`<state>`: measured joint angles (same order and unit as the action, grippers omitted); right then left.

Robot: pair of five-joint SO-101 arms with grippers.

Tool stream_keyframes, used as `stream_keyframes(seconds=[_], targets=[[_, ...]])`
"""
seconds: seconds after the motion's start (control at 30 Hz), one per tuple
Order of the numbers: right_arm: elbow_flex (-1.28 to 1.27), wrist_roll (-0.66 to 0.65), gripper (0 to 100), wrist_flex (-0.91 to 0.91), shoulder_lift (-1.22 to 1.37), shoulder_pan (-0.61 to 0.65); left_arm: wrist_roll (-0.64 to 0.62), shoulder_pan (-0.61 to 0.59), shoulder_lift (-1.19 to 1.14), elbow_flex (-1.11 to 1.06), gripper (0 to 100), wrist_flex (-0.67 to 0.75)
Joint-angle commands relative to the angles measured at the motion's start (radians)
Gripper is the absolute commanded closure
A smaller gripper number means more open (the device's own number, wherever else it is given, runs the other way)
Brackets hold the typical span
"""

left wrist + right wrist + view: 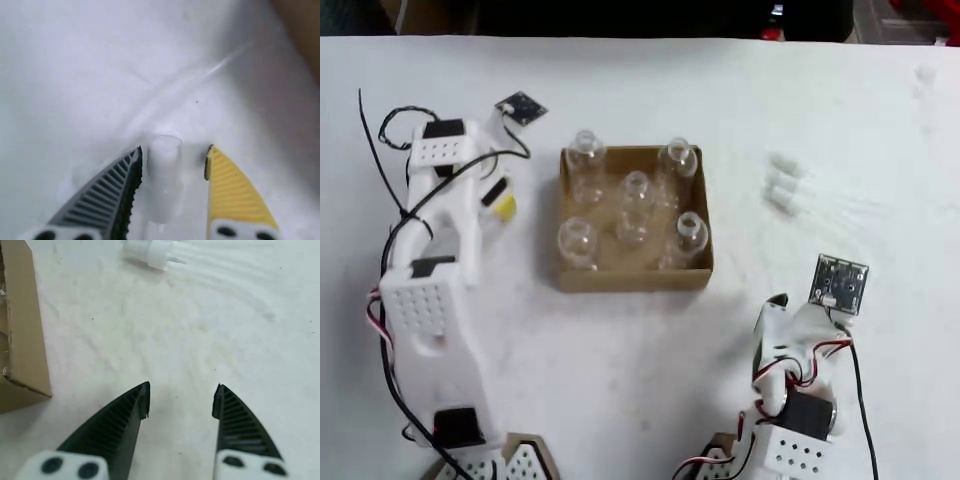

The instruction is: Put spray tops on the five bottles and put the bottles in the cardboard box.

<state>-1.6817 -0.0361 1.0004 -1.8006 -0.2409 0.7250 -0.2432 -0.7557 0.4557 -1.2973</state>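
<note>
A white table [630, 350] (faintly smudged) meets a dark strip [620, 15] along its far edge.

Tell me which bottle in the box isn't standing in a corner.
The bottle in the middle of the cardboard box. The other four each stand in a corner around it.
</note>
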Motion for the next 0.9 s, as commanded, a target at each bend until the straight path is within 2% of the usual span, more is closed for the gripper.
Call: stream_keyframes(seconds=[0.0,0.07,0.2,0.37,0.7,0.87], targets=[[-0.008,0.002,81.4,0.007,-0.004,0.005,0.012,-0.007,-0.07,0.222,80,-0.169],[-0.008,0.002,81.4,0.007,-0.004,0.005,0.014,-0.007,-0.114,0.318,82,-0.23],[-0.008,0.002,81.4,0.007,-0.004,0.005,0.017,-0.005,-0.194,0.497,91,-0.345],[-0.008,0.002,81.4,0.007,-0.004,0.005,0.112,-0.004,-0.295,0.646,96,-0.466],[-0.008,0.002,81.4,0.007,-0.004,0.002,0.118,-0.005,-0.343,0.697,96,-0.485],[-0.008,0.002,81.4,0.007,-0.004,0.001,0.101,-0.013,-0.349,0.695,86,-0.485]])
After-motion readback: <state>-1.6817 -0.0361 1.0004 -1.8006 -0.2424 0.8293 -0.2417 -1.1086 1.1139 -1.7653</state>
